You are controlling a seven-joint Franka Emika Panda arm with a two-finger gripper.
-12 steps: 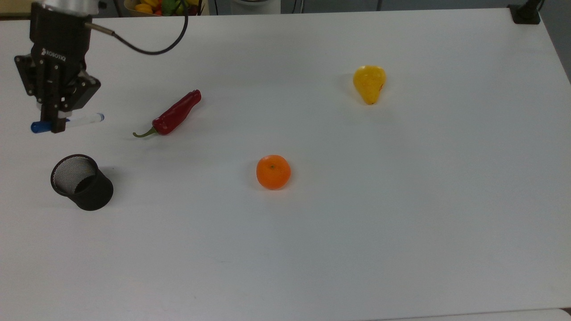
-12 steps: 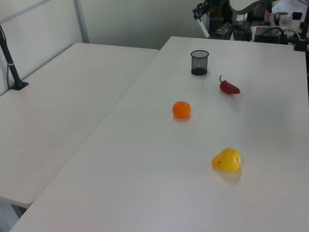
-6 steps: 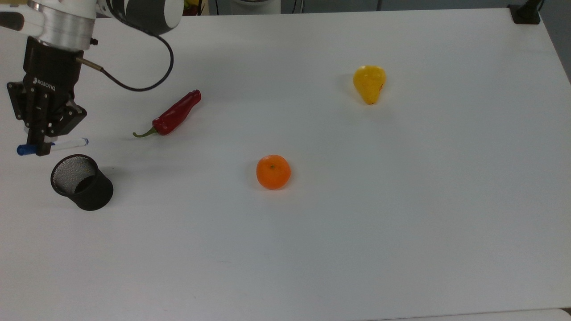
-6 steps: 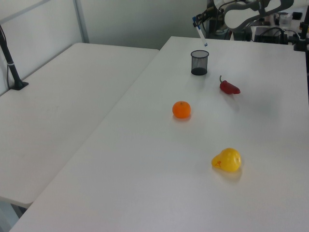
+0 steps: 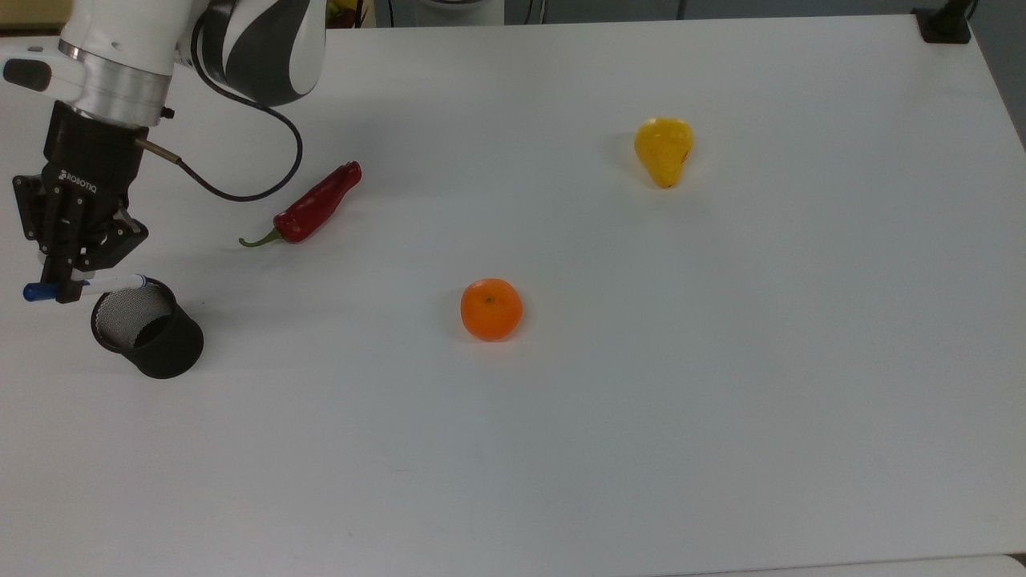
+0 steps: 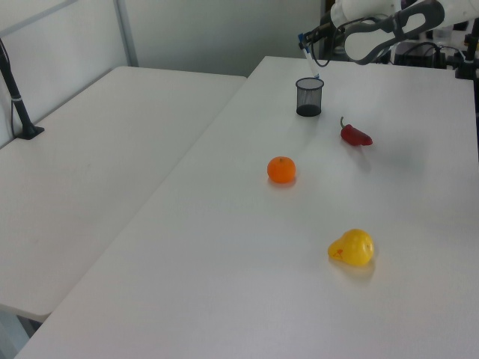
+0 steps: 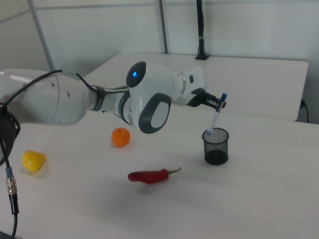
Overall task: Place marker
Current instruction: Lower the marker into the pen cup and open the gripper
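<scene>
Two white tables (image 6: 112,142) stand side by side; pale partition walls (image 7: 249,30) rise at twelve o'clock.

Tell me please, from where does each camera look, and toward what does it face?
Top view: high above, looking down on the white table; gripper, wrist and cable show.
Left view: beyond the pear end, facing along the table to the mesh cup; arm far away.
Right view: low at the opposite side; arm links show large.
All three share the marker over the cup, chili, orange.
</scene>
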